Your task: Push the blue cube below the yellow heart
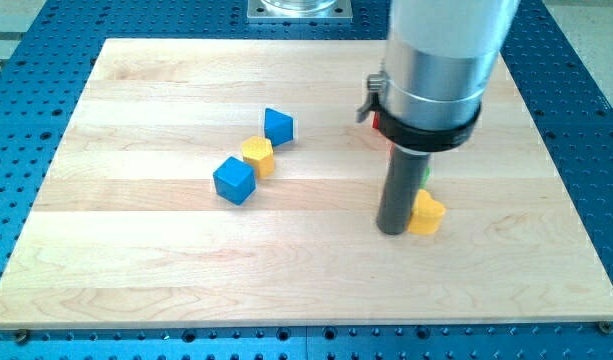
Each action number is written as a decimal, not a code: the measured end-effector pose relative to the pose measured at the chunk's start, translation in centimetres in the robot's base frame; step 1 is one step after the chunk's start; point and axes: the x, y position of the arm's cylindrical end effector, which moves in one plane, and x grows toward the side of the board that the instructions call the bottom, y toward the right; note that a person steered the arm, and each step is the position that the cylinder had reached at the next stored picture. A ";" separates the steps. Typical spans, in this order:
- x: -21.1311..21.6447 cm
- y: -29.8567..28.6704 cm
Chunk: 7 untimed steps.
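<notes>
A blue cube (234,180) lies left of the board's middle. A small yellow block (257,155) touches its upper right corner, and a second blue block (278,126) lies just beyond that, forming a diagonal row. The yellow heart (427,213) lies to the right of centre. My tip (392,229) rests on the board right against the heart's left side, far to the right of the blue cube.
A red block (378,124) and a green block (425,172) peek out from behind the arm's body, mostly hidden. The wooden board (136,270) sits on a blue perforated table (16,150).
</notes>
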 end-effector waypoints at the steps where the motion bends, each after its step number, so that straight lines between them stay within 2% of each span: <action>1: 0.1 -2.6; 3: -0.5 -24.8; 4: -3.0 -26.8; 5: -4.1 -20.7; 7: -7.3 -16.8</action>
